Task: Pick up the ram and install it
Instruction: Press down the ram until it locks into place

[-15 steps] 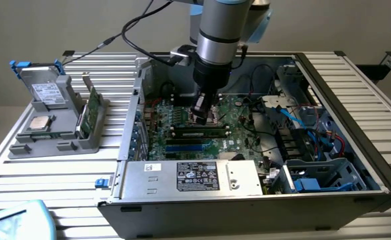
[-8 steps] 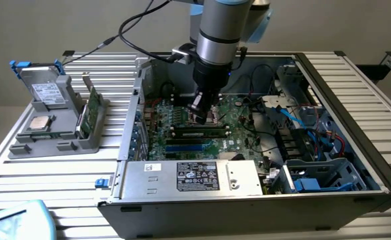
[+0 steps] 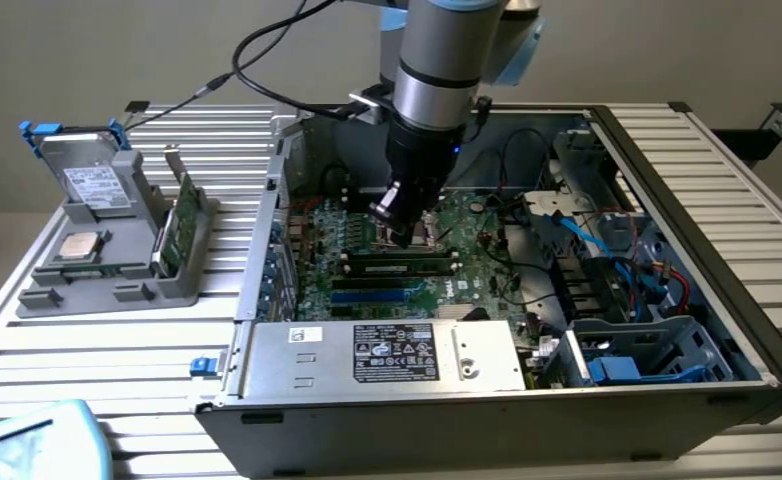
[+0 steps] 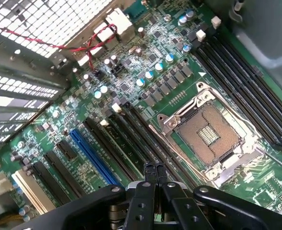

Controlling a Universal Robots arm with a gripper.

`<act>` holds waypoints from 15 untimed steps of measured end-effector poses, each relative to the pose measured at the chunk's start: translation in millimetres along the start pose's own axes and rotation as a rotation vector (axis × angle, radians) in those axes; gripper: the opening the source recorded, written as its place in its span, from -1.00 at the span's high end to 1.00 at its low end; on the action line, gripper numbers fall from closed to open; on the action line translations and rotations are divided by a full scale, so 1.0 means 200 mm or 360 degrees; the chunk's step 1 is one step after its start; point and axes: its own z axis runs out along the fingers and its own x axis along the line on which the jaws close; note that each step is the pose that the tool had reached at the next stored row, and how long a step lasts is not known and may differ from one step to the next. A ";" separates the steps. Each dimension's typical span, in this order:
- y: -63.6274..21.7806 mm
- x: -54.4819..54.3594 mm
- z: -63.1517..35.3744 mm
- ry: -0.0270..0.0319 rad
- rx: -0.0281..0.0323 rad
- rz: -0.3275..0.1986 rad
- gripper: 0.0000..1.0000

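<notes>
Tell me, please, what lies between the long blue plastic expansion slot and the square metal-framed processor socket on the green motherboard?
In the wrist view, several long black slots run side by side between the blue slot and the socket.

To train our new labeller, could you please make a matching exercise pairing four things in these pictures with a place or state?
Things:
1. processor chip
2. power supply
3. gripper
4. processor socket

Places or states:
A. empty
B. shut, over the motherboard
C. lying in the grey holder
D. silver, with a label, inside the case

Pairs: 1-C, 2-D, 3-B, 4-A
</notes>
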 end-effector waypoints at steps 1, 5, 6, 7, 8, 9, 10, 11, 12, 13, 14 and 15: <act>0.000 0.00 0.000 -0.00020 -0.00024 0.0027 0.79; 0.000 0.00 0.000 -0.00100 -0.00114 0.0132 0.79; 0.000 0.00 0.000 -0.00121 -0.00138 0.0158 0.79; 0.000 0.00 0.000 -0.00140 -0.00160 0.0184 0.79; 0.000 0.00 0.000 -0.00161 -0.00183 0.0211 0.79; 0.000 0.00 0.000 -0.00180 -0.00205 0.0236 0.79; 0.000 0.00 0.000 -0.00200 -0.00228 0.0263 0.79; 0.000 0.00 0.000 -0.00219 -0.00251 0.0289 0.79; 0.000 0.00 0.000 -0.00237 -0.00272 0.0313 0.79; 0.000 0.00 0.000 -0.00256 -0.00293 0.0337 0.79; 0.000 0.00 0.000 -0.00274 -0.00314 0.0361 0.79; 0.000 0.00 0.000 -0.00289 -0.00330 0.0383 0.79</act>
